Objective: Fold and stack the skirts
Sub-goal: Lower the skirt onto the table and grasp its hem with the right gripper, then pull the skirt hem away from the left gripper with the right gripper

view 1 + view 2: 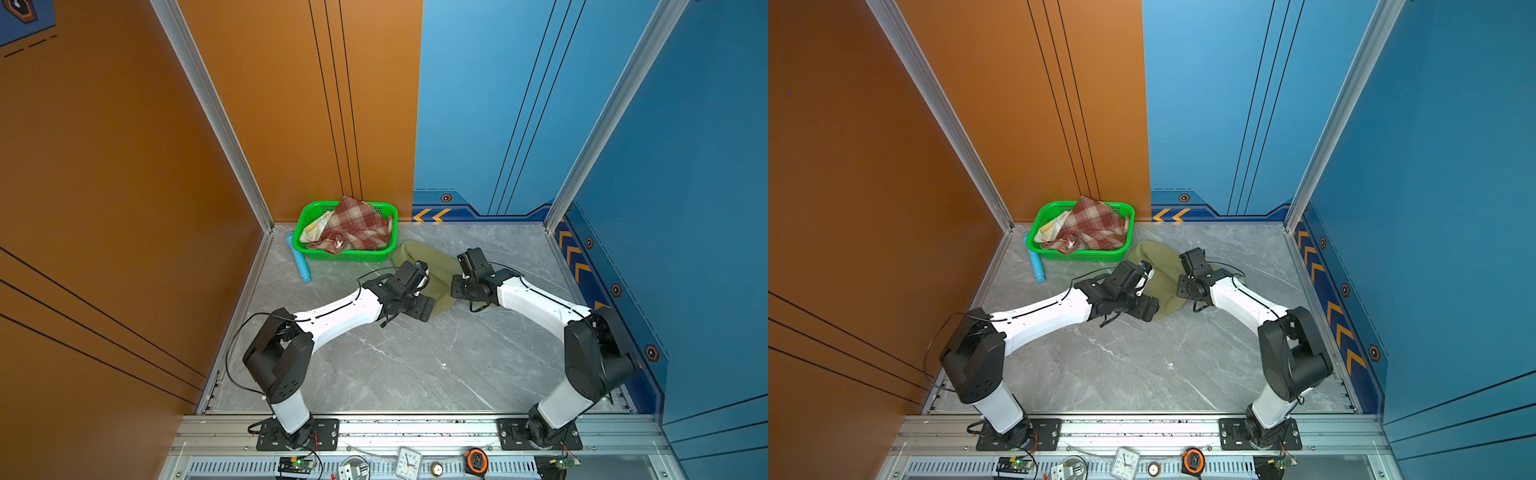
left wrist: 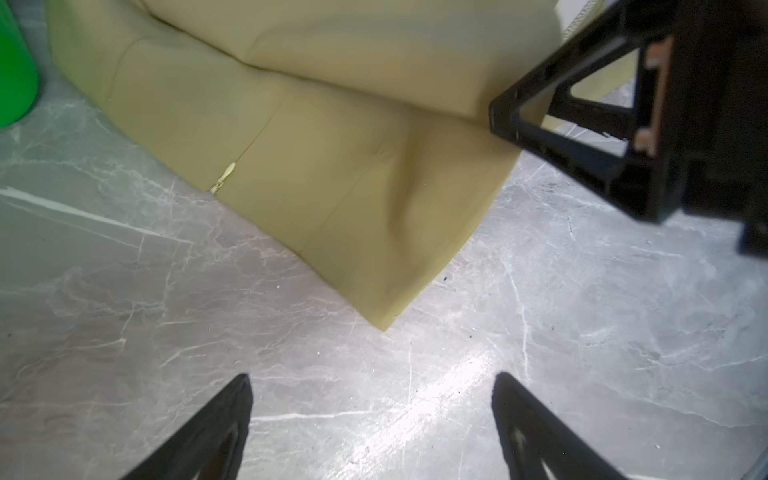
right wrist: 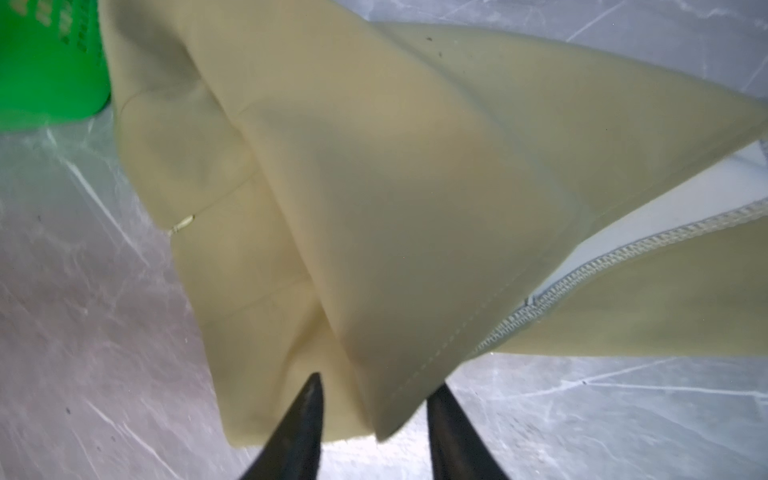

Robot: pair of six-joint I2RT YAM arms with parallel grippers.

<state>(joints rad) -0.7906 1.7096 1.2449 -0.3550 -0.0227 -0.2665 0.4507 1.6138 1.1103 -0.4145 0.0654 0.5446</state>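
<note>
Our green skirt [image 1: 438,274] lies half folded on the table [image 1: 415,365], just beside the basket [image 1: 305,216], where the checked skirt [image 1: 353,224] and flowery skirt [image 1: 313,228] wait. Our left pincer [image 2: 372,378] is spread wide over bare table. Our right pincer [image 3: 376,382] is partly spread around the green skirt's corner, so the flap could flop open and spoil our fold.

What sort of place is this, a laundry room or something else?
Most likely a robot test booth, not a laundry room: a left arm and a right arm are bolted to an aluminium rail, orange panels and blue panels wall in a marble-look table, and a green basket holds a plaid skirt.
</note>
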